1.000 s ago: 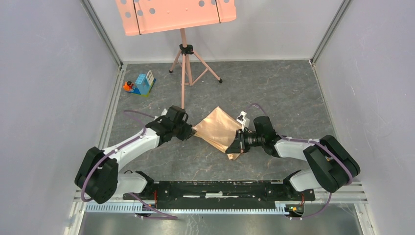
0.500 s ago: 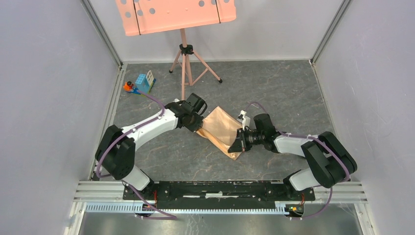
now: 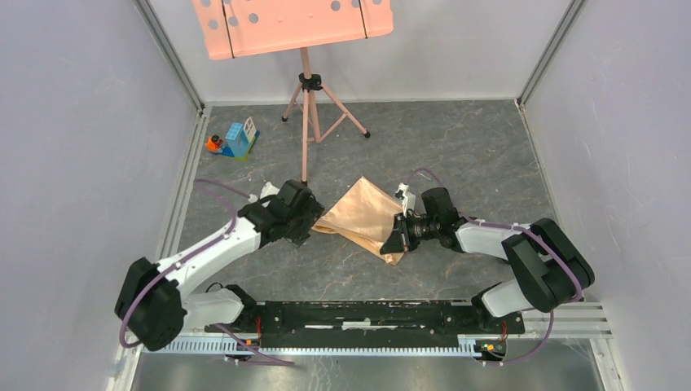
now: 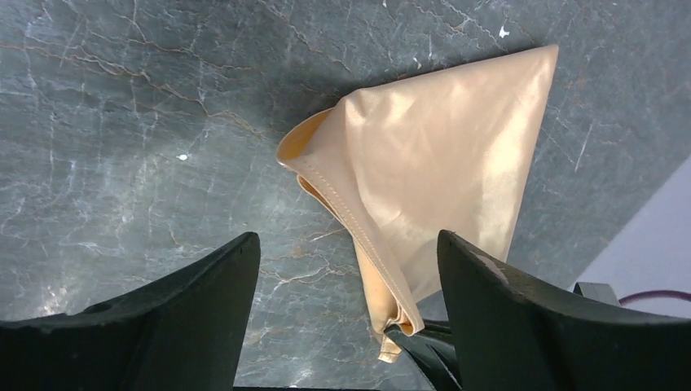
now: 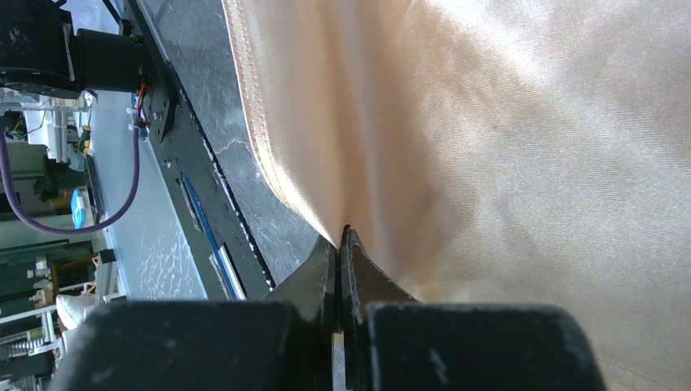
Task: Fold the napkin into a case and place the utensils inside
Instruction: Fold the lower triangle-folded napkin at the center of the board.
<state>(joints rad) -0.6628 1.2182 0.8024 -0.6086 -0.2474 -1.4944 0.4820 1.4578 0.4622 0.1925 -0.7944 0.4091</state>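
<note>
The peach-orange satin napkin (image 3: 363, 216) lies folded in layers on the dark marble floor, its point toward the back. In the left wrist view the napkin (image 4: 440, 163) shows stitched, stacked edges along its left side. My left gripper (image 3: 310, 226) sits just left of the cloth with jaws wide apart and nothing between them (image 4: 346, 240). My right gripper (image 3: 397, 243) is shut on the napkin's near corner, pinching cloth (image 5: 489, 122) at its tips (image 5: 338, 232); its fingers (image 4: 424, 346) also show in the left wrist view. The case and the utensils are out of view.
A salmon perforated music-stand tray (image 3: 293, 24) on a tripod (image 3: 308, 114) stands at the back. Toy blocks (image 3: 235, 140) lie at the back left. Grey walls close in both sides, and a black rail (image 3: 367, 314) runs along the near edge.
My left gripper let go of the napkin's left corner, opened wide and drew back to the left. The cloth now lies flatter. The right gripper kept its pinch.
</note>
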